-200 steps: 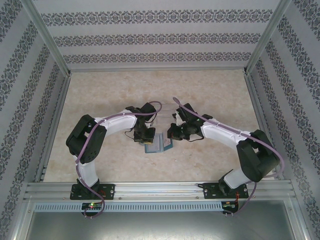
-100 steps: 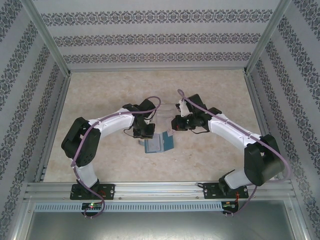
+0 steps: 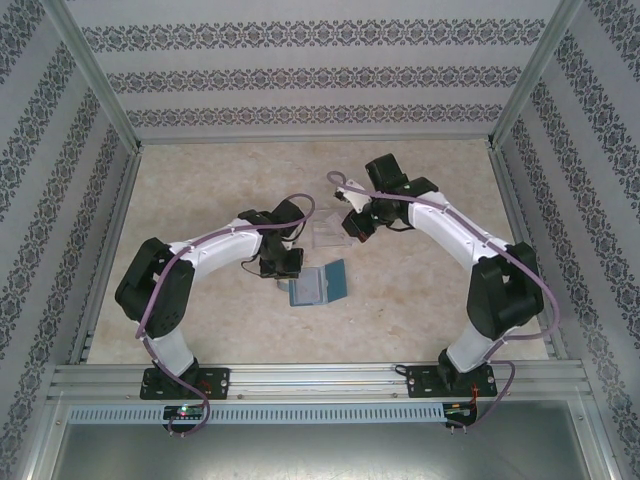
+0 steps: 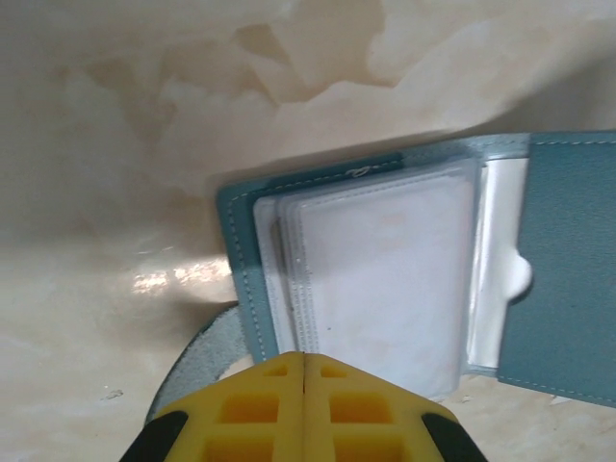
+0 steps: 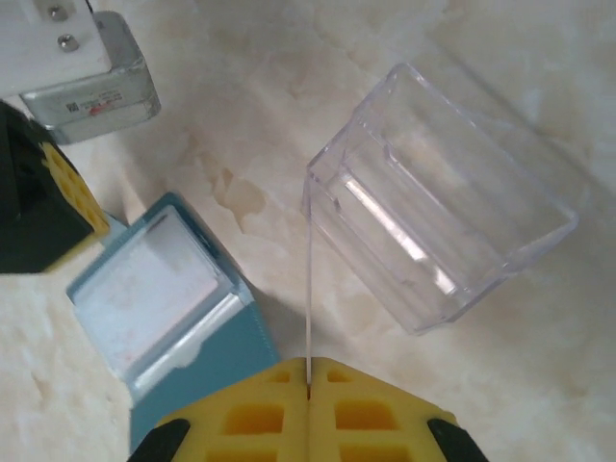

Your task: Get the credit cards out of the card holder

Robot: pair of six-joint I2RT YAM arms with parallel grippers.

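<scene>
Open on the table point(image 3: 200, 200), clear sleeves up: card holder point(image 3: 318, 285), beside the shut, empty left gripper point(image 4: 305, 358). Pulled away from it within the last second, now over the clear box point(image 5: 438, 226): right gripper point(image 5: 309, 366), pinched on a thin card point(image 5: 308, 289) seen edge-on. Likely one card out. Left arm bent low, right arm stretched farther out.

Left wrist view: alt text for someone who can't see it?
An open teal card holder lies on the marbled table, its stack of clear sleeves facing up. The left gripper, yellow fingers shut together, sits at the bottom, over the holder's near edge.
</scene>
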